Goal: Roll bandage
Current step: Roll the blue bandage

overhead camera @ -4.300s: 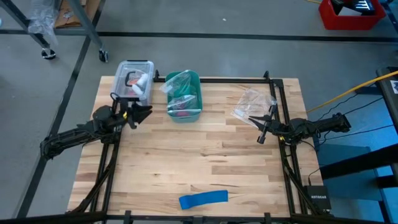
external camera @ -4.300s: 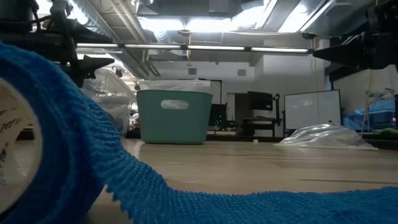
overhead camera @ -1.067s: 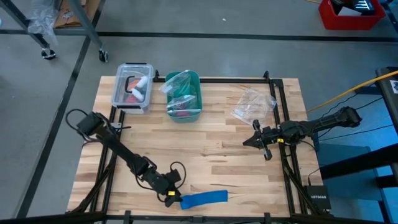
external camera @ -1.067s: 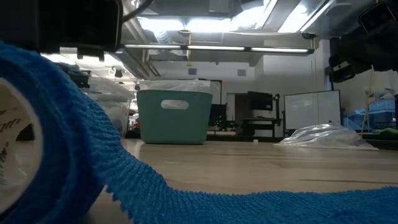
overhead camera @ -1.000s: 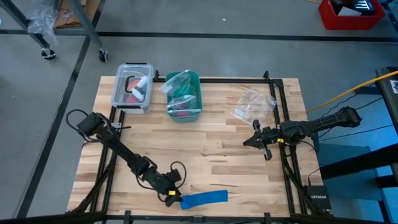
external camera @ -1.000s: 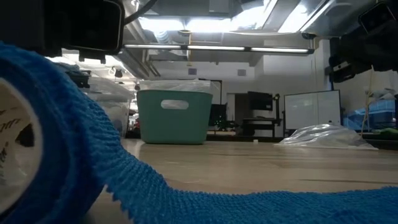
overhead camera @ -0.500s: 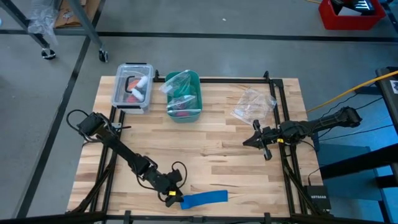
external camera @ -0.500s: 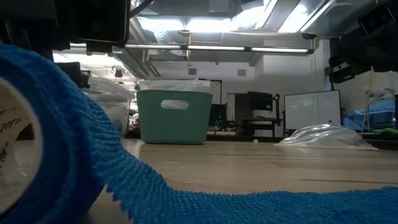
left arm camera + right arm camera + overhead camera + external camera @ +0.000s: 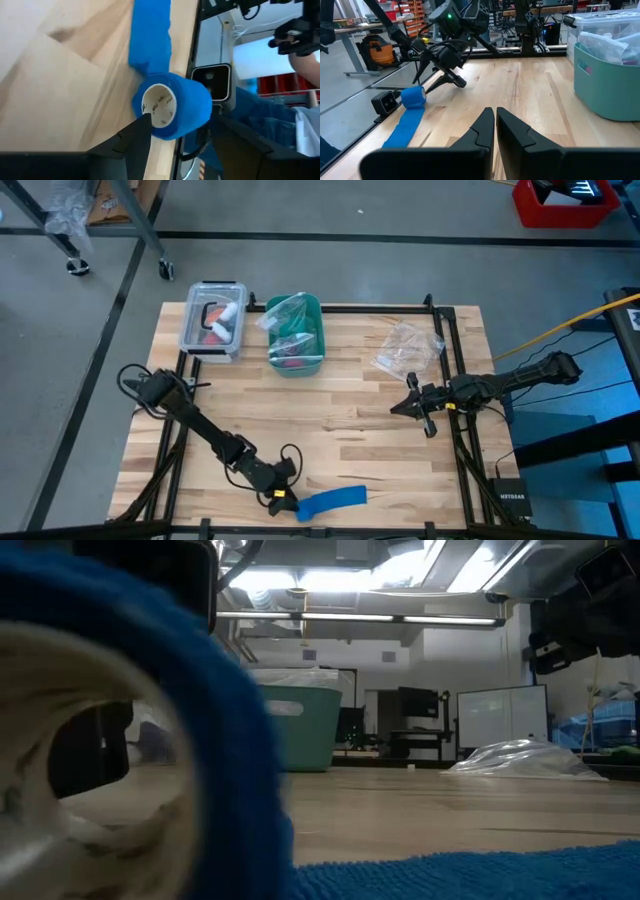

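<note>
The bright blue bandage lies near the table's near edge. Its flat strip rests on the wood, and its rolled end is at the strip's left. The roll with its white core fills the low view's left, with the strip behind it. My left gripper is at the roll, one finger on each side of it. My right gripper is shut and empty above the table's right side, and its shut fingers show in its own view. My left gripper has the roll between its two fingers. One fingertip is at the rim of the white core end, the other is at the roll's opposite end. The fingers come slanting down from the table's left. The strip trails flat on the table.
A teal bin and a clear lidded box stand at the far left. A clear plastic bag lies at the far right. A small camera sits on the near edge right beside the roll.
My left gripper has gone a long way toward the near edge and closed in on the roll. The roll has turned and come toward the low camera, its white core now facing it; the flat strip has stayed in place.
</note>
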You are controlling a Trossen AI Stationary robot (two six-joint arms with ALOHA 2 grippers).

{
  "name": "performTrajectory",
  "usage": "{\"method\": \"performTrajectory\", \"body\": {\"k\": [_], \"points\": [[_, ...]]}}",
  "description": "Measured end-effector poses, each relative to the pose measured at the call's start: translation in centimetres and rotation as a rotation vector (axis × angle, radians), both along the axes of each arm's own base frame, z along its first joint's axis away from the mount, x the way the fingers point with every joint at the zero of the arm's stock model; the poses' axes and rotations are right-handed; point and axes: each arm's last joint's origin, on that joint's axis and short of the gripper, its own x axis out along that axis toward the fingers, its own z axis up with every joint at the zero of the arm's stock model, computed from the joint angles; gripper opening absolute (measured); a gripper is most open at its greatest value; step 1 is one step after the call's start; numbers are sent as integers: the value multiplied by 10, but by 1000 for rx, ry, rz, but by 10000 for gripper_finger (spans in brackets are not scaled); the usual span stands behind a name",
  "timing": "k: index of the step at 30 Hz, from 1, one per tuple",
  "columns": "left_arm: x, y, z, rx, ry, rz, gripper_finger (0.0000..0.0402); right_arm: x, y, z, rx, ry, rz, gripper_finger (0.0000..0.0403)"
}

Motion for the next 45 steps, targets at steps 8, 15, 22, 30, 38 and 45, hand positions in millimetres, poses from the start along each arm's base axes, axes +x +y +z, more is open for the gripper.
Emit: {"method": "performTrajectory", "body": {"k": [8, 15, 22, 30, 38, 45], "points": [[9, -10, 5, 19, -58, -108, 191, 0, 0, -1, -3, 12, -1, 24], [13, -9, 4, 86, -18, -119, 191, 0, -1, -1, -5, 12, -19, 24], [19, -1, 4, 132, -42, -112, 191, 0, -1, -1, -5, 13, -19, 24], [18, -1, 4, 108, -26, -146, 191, 0, -1, -1, -5, 12, -19, 24], [18, -2, 4, 60, 8, -156, 191, 0, -1, -1, -5, 13, -19, 24], [12, -8, 4, -29, 77, -213, 191, 0, -1, -1, -5, 13, -19, 24]]}}
